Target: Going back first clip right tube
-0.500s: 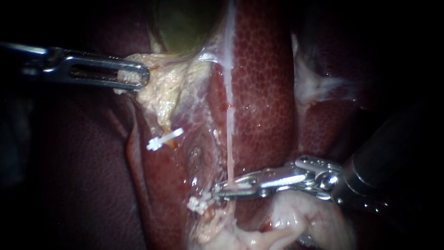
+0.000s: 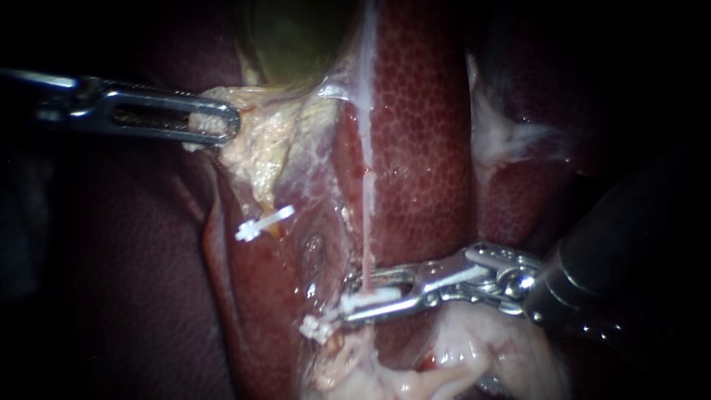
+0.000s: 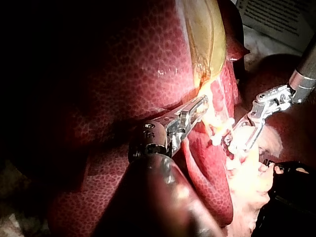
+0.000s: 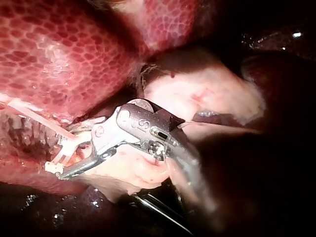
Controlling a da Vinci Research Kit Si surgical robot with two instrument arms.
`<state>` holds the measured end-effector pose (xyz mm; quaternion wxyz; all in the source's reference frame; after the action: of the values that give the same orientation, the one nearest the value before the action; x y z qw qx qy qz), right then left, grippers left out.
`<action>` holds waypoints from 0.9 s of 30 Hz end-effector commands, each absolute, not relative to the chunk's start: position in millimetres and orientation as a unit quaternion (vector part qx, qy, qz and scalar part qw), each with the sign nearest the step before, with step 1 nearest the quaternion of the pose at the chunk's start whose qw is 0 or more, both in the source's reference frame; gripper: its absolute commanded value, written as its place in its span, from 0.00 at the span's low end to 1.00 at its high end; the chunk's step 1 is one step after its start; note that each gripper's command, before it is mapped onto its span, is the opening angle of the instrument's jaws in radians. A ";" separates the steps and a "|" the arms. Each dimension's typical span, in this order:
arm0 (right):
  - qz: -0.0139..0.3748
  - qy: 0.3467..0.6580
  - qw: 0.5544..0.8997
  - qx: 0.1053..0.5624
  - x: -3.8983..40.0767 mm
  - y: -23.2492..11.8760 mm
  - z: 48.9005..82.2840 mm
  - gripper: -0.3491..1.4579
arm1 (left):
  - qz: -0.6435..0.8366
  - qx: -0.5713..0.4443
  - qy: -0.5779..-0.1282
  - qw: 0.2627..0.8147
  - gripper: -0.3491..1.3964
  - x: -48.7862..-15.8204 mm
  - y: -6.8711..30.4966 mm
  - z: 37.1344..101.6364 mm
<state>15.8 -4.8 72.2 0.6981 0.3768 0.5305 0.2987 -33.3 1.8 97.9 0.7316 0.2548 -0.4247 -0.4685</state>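
Jaws: right instrument (image 2: 346, 298) parted astride pale tube (image 2: 368, 222), white clip (image 2: 374, 296) between; left instrument (image 2: 222, 122) clamping tissue (image 2: 252, 144).

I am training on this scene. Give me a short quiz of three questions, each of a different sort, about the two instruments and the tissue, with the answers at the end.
1. True or false: the left instrument's tool hangs free and touches no tissue.
2. How do the jaws of the right instrument's tool stand?
A. shut, holding nothing
B. open, with the thin tube passing between them
C. hidden behind the gallbladder
3. Fill in: the mottled red organ behind the thin tube is the ____.

Key
1. False: its jaws are shut on pale tissue below the gallbladder.
2. B
3. liver
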 end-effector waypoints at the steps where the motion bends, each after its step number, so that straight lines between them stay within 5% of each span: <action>1: 0.293 0.535 0.701 0.370 15.6 -4.7 72.4 0.52 | -0.469 0.255 -0.425 0.732 0.00 -33.3 1.8 97.9; 16: 0.187 0.588 0.727 0.301 11.3 -2.6 70.6 0.52 | -0.469 0.254 -0.425 0.732 0.00 -33.4 1.8 98.0; 27: 0.157 0.605 0.728 0.282 8.8 1.5 65.1 0.52 | -0.469 0.252 -0.425 0.732 0.00 -33.7 1.5 98.3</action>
<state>8.6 1.7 64.6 0.7280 0.2815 0.6056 0.1550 -33.8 1.5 98.4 0.7319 0.2526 -0.4251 -0.4689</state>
